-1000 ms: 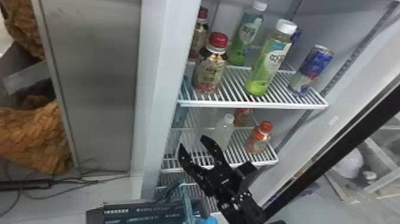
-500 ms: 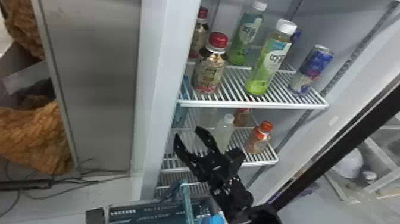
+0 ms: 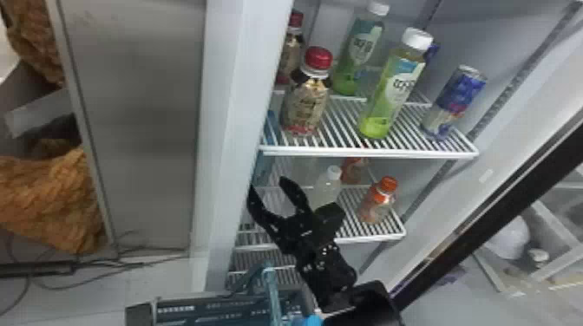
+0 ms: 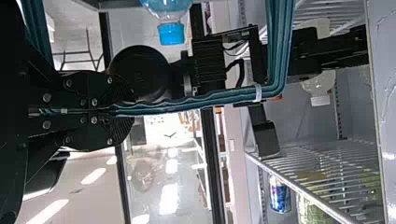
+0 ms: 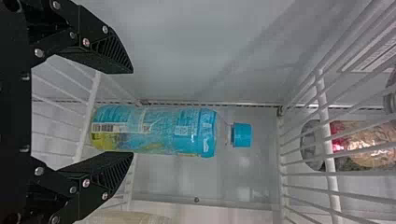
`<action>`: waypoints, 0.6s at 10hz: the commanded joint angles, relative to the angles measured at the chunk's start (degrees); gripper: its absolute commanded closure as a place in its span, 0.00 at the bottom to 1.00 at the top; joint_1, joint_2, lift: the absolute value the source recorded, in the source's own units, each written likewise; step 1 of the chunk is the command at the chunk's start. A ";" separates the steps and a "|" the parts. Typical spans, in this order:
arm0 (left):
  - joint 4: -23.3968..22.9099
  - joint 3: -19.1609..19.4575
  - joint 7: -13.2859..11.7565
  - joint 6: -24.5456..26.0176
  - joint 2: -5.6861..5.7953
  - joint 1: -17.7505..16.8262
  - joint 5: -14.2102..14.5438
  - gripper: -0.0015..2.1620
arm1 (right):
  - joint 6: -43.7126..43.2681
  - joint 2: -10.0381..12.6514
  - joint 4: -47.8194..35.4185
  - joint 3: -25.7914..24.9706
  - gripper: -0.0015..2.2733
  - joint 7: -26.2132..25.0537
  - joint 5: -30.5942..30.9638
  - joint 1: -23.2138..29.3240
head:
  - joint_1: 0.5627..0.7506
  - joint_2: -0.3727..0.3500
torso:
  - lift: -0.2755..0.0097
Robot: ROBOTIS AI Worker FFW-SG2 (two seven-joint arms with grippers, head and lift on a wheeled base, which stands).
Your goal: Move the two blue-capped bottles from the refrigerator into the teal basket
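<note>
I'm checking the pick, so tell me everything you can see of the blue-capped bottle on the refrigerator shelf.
The bottle stands upright on a wire shelf. It looks like clear plastic, with a blue cap on and a transparent neck. A sky-blue wrap with a barcode covers the body, yellow-green near the base. The right gripper has its jaws open, spread to either side of its lower part; whether they touch it is unclear. How full it is cannot be told.

My left gripper [image 4: 122, 110], left of frame: shut on teal basket handle [image 4: 196, 100]. Blue-capped bottle [image 4: 171, 33], top centre. Right arm [image 4: 209, 63] crosses upper right. Wire shelf [image 4: 306, 191] and can [image 4: 279, 195], lower right.
</note>
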 commanded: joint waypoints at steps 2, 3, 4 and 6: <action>0.00 -0.11 0.00 0.14 0.02 -0.09 0.09 0.51 | 0.00 0.18 2.58 0.92 0.19 -1.30 -0.45 -2.72 | 0.70 0.03 | 0.42; 0.00 -0.20 0.00 0.00 0.02 -0.23 0.09 0.51 | 0.00 0.27 3.42 1.54 0.18 -1.91 -0.45 -3.98 | 0.70 0.03 | 0.42; 0.00 -0.28 0.00 0.00 0.02 -0.23 0.09 0.51 | -0.28 0.35 4.55 2.15 0.16 -2.53 -0.45 -5.25 | 0.70 0.03 | 0.42; 0.00 -0.28 0.00 0.00 0.02 -0.37 0.09 0.51 | -1.13 0.35 6.66 3.03 0.12 -3.76 -0.36 -7.22 | 0.70 0.03 | 0.42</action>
